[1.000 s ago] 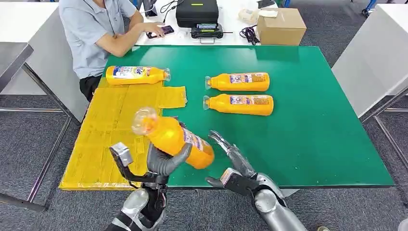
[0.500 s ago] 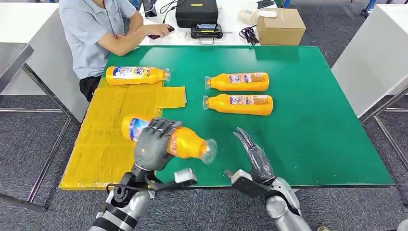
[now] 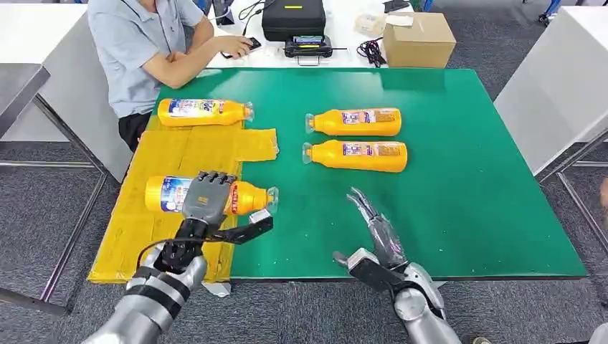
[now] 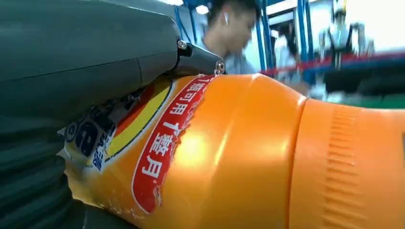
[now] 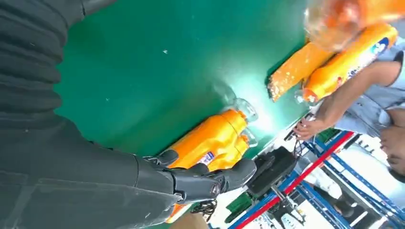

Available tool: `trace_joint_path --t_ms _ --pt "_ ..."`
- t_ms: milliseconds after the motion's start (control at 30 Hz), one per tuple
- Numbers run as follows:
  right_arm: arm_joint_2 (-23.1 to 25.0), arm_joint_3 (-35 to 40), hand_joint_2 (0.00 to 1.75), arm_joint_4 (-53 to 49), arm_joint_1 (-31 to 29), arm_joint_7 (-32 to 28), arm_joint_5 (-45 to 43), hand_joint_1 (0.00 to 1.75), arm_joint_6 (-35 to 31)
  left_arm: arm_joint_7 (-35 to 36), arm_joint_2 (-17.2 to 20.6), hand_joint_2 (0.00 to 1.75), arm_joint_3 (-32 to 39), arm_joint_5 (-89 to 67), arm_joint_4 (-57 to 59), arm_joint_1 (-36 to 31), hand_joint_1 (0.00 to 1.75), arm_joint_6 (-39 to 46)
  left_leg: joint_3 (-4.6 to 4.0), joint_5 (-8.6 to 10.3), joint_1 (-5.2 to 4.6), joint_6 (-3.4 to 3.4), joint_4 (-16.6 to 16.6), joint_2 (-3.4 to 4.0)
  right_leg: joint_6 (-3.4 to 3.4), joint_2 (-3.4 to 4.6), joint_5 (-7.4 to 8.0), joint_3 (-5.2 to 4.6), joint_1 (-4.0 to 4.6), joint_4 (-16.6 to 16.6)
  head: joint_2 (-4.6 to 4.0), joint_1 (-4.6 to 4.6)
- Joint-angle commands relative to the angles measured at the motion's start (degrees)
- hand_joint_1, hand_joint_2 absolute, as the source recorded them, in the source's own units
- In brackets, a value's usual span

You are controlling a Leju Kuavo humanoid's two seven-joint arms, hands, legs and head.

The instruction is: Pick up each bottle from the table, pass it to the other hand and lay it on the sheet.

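Note:
My left hand [image 3: 206,203] grips an orange bottle [image 3: 247,198] around its middle and holds it lying sideways low over the yellow sheet [image 3: 158,179], clear cap end toward the green table. Whether it touches the sheet I cannot tell. The left wrist view is close on this bottle [image 4: 267,157] and its red label. A second orange bottle [image 3: 204,112] lies at the sheet's far edge. Two more bottles [image 3: 355,122] [image 3: 356,155] lie side by side on the green table [image 3: 466,179]. My right hand [image 3: 378,233] is open near the table's front edge, fingers spread, holding nothing. Those two bottles [image 5: 215,140] appear beyond its fingers [image 5: 210,181].
A person in a grey shirt [image 3: 143,43] sits at the table's far left corner, a hand on a phone. Behind the green table are a black case [image 3: 292,18] and a cardboard box [image 3: 418,39]. White tables flank both sides.
My left hand turned the bottle over and carried it left and down, from above the table's front edge to over the yellow sheet. My right hand drew back slightly and stays open.

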Motion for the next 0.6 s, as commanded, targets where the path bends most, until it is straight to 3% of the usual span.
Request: trace_joint_path --t_ms 33,233,367,600 --pt "0.9 -1.2 1.75 3.5 -2.4 0.0 -0.6 0.0 1.0 -1.0 0.9 1.75 -0.4 2.3 14.6 -7.2 1.75 -4.7 0.3 -0.14 0.11 -0.14 0.0 0.09 -0.18 0.05 -0.1 0.32 0.12 -0.1 0.0 0.02" --pt "1.1 -1.2 1.75 3.9 -2.8 -0.1 -0.8 0.0 1.5 -2.0 0.5 1.75 0.2 4.0 16.7 -8.1 1.75 -6.5 0.11 -0.07 0.07 -0.11 0.0 0.07 -0.13 0.04 -0.05 0.13 0.08 0.0 0.0 0.02" --pt "1.4 -0.8 1.75 5.1 -3.4 -0.1 -0.8 0.0 2.2 -8.0 -0.6 1.75 3.3 11.8 19.6 -8.8 1.75 -7.9 0.14 -0.08 0.09 -0.13 0.0 0.1 -0.15 0.07 -0.04 0.15 0.1 0.0 0.0 0.02" --pt "1.5 -0.5 1.75 6.7 -4.3 -0.4 -0.9 0.0 2.4 -7.9 0.0 1.75 4.6 15.1 23.7 -9.5 1.75 -10.0 0.28 -0.1 0.08 -0.13 0.0 0.13 -0.15 0.09 -0.05 0.28 0.08 -0.1 0.0 0.02"
